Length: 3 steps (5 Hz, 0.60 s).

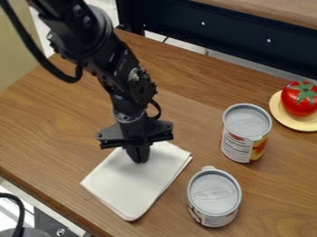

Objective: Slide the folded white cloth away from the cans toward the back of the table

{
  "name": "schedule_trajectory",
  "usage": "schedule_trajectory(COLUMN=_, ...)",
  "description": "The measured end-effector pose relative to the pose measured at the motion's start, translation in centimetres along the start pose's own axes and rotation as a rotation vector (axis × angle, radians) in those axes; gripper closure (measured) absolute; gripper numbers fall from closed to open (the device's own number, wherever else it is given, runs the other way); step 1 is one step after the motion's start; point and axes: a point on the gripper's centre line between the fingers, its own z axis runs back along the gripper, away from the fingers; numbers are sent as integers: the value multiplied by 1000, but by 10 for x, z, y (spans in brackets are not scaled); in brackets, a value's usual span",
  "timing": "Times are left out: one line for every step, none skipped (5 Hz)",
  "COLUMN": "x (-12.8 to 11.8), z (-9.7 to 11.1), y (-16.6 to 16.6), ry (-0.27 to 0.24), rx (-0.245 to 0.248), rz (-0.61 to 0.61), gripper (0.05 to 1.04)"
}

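Cloth (127,185), white, soft-looking and folded into a flat rectangle, lies under the black two-finger gripper (141,160), its tips close together; whether they pinch fabric, I cannot tell. Low, gentle pressure should keep thin layers from bunching. The brown wood-grain tabletop (55,134) bears grey-lidded cylindrical cans (246,122) (213,196).

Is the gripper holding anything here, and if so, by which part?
That cannot be told. The gripper points down at the folded white cloth, near its upper end, but whether it grips any is unclear.
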Motion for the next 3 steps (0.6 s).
schedule_trajectory(x=16, z=-4, y=-2, ry=-37, rx=9, rz=-7, gripper=1030)
schedule_trajectory(x=36, z=-7, y=-4, ry=-71, rx=19, rz=7, gripper=1030)
schedule_trajectory(x=53, z=-12, y=-8, ry=-93, rx=23, rz=3, gripper=1030)
